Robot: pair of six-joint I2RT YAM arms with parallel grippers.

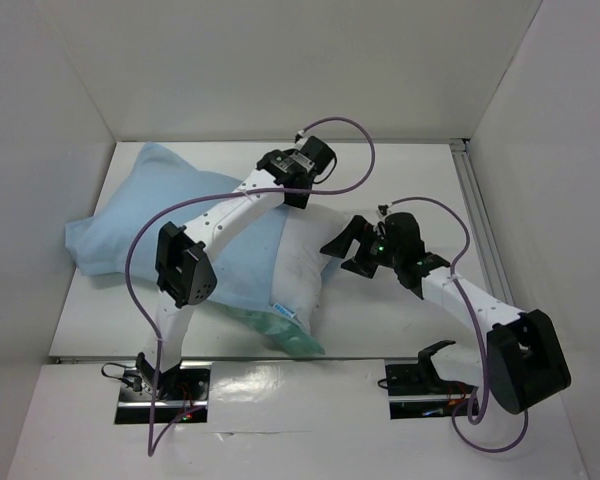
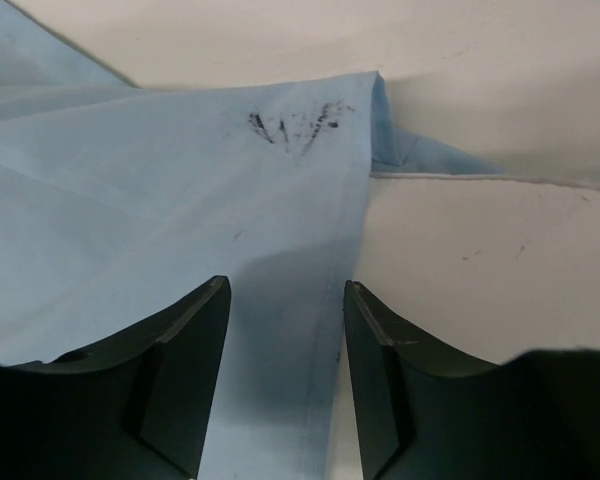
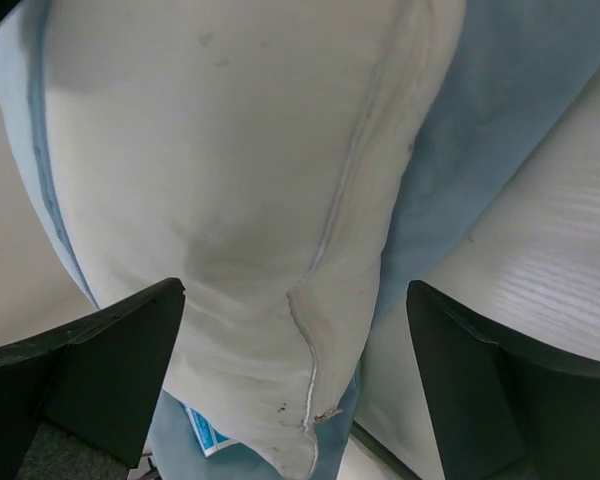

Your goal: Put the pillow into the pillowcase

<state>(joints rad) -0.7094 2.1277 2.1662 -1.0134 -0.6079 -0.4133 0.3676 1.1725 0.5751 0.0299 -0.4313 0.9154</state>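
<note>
Pillow point(image 1: 302, 262) lay partway inside pillowcase point(image 1: 150, 225) on the worktop point(image 1: 410, 180). Its white end stuck out toward the R side, w/ the blue-and-white label point(image 1: 285, 311) at the near edge. The pale-blue case spread off to the L and far side, wrinkled, w/ a greener fold by the pillow's near corner.

R claw point(image 1: 343, 250) hung just beside the exposed end, jaws spread wide and gripping nothing. From the R wrist cam, the pillow's end and its seam point(image 3: 325, 250) sat ahead of the claw point(image 3: 295, 290), centred btwn the two fingers but not touching either.

L arm reached across the case to the far side. From the L wrist cam, L claw point(image 2: 285, 288) stood partly open over the case's hem point(image 2: 352, 230). The edge ran btwn the fingers w/ blue cloth point(image 2: 130, 200) flat below, not pinched. Dark scuff marks point(image 2: 295, 125) showed near the case's corner, beyond the fingertips.
</note>
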